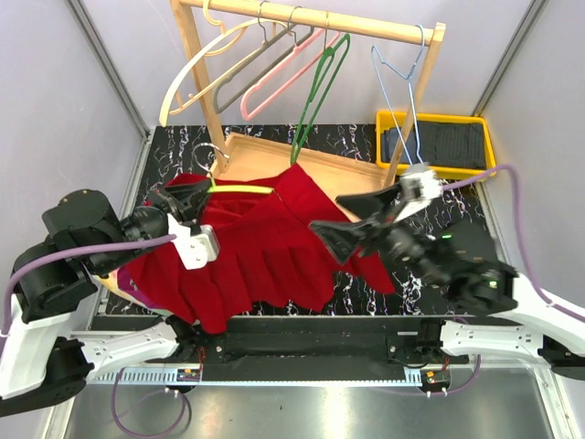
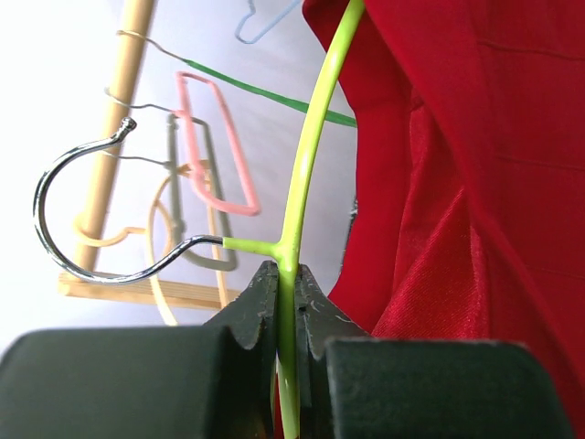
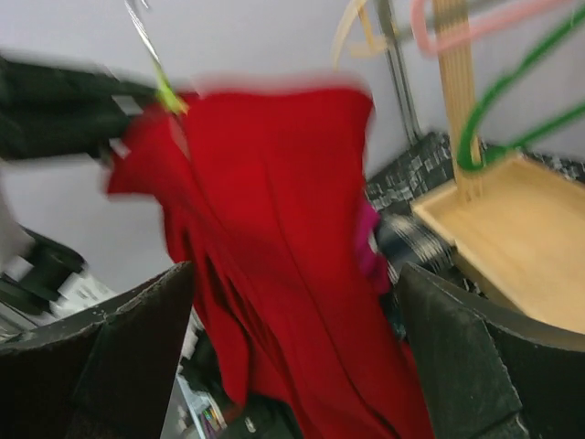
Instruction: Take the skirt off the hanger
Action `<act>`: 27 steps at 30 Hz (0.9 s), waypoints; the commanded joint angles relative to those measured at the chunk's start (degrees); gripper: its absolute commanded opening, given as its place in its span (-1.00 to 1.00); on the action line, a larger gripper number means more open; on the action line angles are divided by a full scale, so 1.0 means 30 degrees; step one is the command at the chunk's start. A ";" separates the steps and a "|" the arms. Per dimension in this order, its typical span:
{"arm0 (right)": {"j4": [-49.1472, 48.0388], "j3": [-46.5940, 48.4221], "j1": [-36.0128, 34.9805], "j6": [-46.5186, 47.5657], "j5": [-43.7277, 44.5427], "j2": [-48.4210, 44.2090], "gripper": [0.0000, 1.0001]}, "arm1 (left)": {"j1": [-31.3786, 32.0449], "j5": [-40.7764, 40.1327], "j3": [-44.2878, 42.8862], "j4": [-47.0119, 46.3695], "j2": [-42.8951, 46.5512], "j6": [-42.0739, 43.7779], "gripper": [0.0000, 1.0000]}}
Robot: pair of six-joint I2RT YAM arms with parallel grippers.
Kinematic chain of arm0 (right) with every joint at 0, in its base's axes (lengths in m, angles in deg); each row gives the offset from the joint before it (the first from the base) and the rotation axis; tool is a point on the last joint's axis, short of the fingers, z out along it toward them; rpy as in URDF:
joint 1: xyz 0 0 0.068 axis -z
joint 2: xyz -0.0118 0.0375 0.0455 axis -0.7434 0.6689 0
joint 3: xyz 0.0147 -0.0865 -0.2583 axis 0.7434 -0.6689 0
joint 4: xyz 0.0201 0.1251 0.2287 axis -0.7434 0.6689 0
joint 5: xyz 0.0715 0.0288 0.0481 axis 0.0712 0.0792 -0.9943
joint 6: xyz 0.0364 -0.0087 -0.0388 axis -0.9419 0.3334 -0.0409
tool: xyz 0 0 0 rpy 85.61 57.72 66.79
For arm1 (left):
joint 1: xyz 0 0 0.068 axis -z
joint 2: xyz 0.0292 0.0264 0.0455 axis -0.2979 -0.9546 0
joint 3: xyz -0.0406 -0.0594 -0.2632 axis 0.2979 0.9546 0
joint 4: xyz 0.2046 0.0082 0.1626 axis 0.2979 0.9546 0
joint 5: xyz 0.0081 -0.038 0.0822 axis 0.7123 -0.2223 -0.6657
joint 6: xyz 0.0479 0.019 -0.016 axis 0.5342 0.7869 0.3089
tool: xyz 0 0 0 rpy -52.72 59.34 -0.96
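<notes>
A red pleated skirt (image 1: pixel 265 247) hangs on a yellow-green hanger (image 1: pixel 239 188) with a metal hook (image 2: pixel 64 219). My left gripper (image 1: pixel 195 198) is shut on the hanger's stem (image 2: pixel 289 302) just below the hook and holds it above the table. The skirt also fills the right side of the left wrist view (image 2: pixel 466 183). My right gripper (image 1: pixel 345 236) is open, at the skirt's right edge, its jaws wide apart with the red cloth (image 3: pixel 283 274) in front of them. That view is blurred.
A wooden rack (image 1: pixel 311 18) at the back carries several empty hangers in cream, grey, pink, green (image 1: pixel 315 91) and blue. Its wooden base tray (image 1: pixel 274 155) lies behind the skirt. A yellow bin (image 1: pixel 437 142) with dark cloth stands at the back right.
</notes>
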 commanded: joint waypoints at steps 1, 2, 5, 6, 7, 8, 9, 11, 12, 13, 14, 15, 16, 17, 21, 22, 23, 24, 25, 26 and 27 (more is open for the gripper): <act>0.0936 -0.1609 -0.0094 -0.0215 0.1527 -0.0664 0.99 | -0.0066 -0.1071 -0.2530 -0.2821 -0.0414 0.0701 -1.00; 0.0995 -0.2047 -0.0094 -0.0214 0.1618 -0.0900 0.99 | -0.0066 -0.1276 -0.2706 -0.2850 -0.0414 0.0877 -1.00; 0.0937 -0.2752 -0.0094 -0.0651 0.1794 -0.1691 0.99 | -0.0066 -0.1657 -0.3117 -0.2793 -0.0414 0.1084 -1.00; 0.0966 -0.2871 -0.0094 -0.0799 0.1852 -0.1867 0.99 | -0.0066 -0.1717 -0.3118 -0.2821 -0.0327 0.1084 -1.00; 0.0966 -0.2988 -0.0123 -0.0887 0.1853 -0.2130 0.93 | -0.0066 -0.1746 -0.3060 -0.2821 -0.0268 0.1171 -1.00; 0.0966 -0.3076 -0.0123 -0.1062 0.1882 -0.2190 0.86 | -0.0066 -0.1804 -0.2943 -0.2821 -0.0180 0.1230 -1.00; 0.1053 -0.3106 -0.0123 -0.1093 0.1882 -0.2249 0.85 | -0.0066 -0.1805 -0.2652 -0.2821 -0.0005 0.1347 -1.00; 0.1170 -0.3019 -0.0123 -0.1152 0.1941 -0.2279 0.89 | -0.0066 -0.1863 -0.2503 -0.2821 0.0113 0.1552 -1.00; 0.1432 -0.2960 -0.0094 -0.1123 0.2057 -0.2279 0.94 | -0.0066 -0.1893 -0.2474 -0.2821 0.0113 0.1524 -1.00; 0.1464 -0.2844 -0.0123 -0.1065 0.2319 -0.2366 0.98 | -0.0066 -0.1893 -0.2502 -0.2821 0.0113 0.1378 -1.00; 0.1464 -0.2814 -0.0094 -0.0745 0.2409 -0.2425 0.99 | -0.0066 -0.1864 -0.2532 -0.2821 0.0113 0.1261 -1.00; 0.1029 -0.2755 -0.0123 -0.0481 0.2468 -0.2425 0.99 | -0.0066 -0.1748 -0.2474 -0.2821 0.0113 0.1028 -1.00; 0.0705 -0.2494 -0.0094 -0.0188 0.2700 -0.2280 0.99 | -0.0066 -0.1630 -0.2386 -0.2821 0.0142 0.0590 -1.00; 0.0354 -0.2317 -0.0094 0.0453 0.2761 -0.2105 0.99 | -0.0066 -0.1252 -0.2240 -0.2763 0.0259 0.0470 -1.00; -0.1723 -0.0882 -0.0094 0.1776 0.2557 -0.0262 0.99 | -0.0066 -0.0254 -0.1362 -0.2646 0.0377 -0.0846 -1.00; -0.1874 -0.0358 -0.0094 0.1894 0.2208 0.0526 1.00 | -0.0066 -0.0194 -0.1273 -0.2529 0.0348 -0.1343 -1.00; -0.2485 -0.0120 -0.0094 0.2127 0.2089 0.0940 0.99 | -0.0066 0.0705 -0.1185 -0.2296 0.0377 -0.1551 -1.00; -0.2752 0.0085 -0.0094 0.2245 0.2058 0.1495 0.99 | -0.0066 0.0946 -0.1126 -0.2149 0.0377 -0.1756 -1.00; -0.2958 0.0261 -0.0094 0.2363 0.2000 0.1645 0.99 | -0.0066 0.1239 -0.1097 -0.1886 0.0348 -0.2106 -1.00; -0.3424 0.0263 -0.0123 0.2654 0.2000 0.1763 0.99 | -0.0066 0.1300 -0.1067 -0.1768 0.0348 -0.2167 -1.00; -0.3632 0.0263 -0.0123 0.2744 0.2000 0.1996 1.00 | -0.0066 0.1358 -0.0980 -0.1709 0.0377 -0.2255 -1.00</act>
